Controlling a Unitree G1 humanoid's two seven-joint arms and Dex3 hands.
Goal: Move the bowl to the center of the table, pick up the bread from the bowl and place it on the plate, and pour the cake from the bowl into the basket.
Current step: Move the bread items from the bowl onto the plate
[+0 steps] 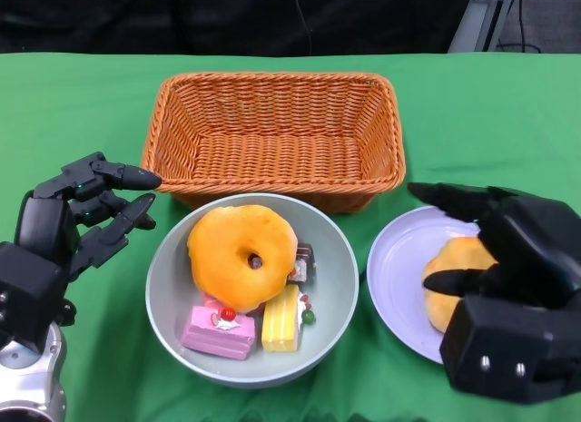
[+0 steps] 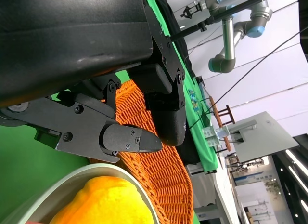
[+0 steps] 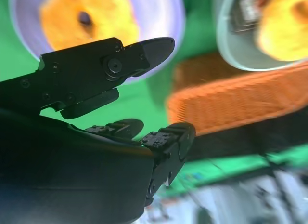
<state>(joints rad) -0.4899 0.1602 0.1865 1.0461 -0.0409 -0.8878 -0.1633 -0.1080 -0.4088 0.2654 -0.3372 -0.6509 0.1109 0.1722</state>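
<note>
The grey bowl [image 1: 252,290] sits just in front of the wicker basket [image 1: 273,136] on the green table [image 1: 472,104], holding a round orange bread [image 1: 241,256] with pink [image 1: 220,332] and yellow [image 1: 281,318] cake slices beside it. To the bowl's right lies the lilac plate [image 1: 399,281], bearing a second bread [image 1: 451,281]. The right hand [image 1: 508,286] hovers over that plate with fingers apart, holding nothing; the left hand [image 1: 68,231] hangs left of the bowl, fingers closed and empty.

Wicker basket [image 1: 272,132]: one. Grey bowl [image 1: 172,268]: one. Lilac plate [image 1: 395,277]: one. Ring-shaped breads: two, one in bowl [image 1: 241,254], one on plate [image 1: 454,268]. Cake pieces: three visible – pink [image 1: 218,331], yellow [image 1: 281,320], dark [image 1: 304,259].
</note>
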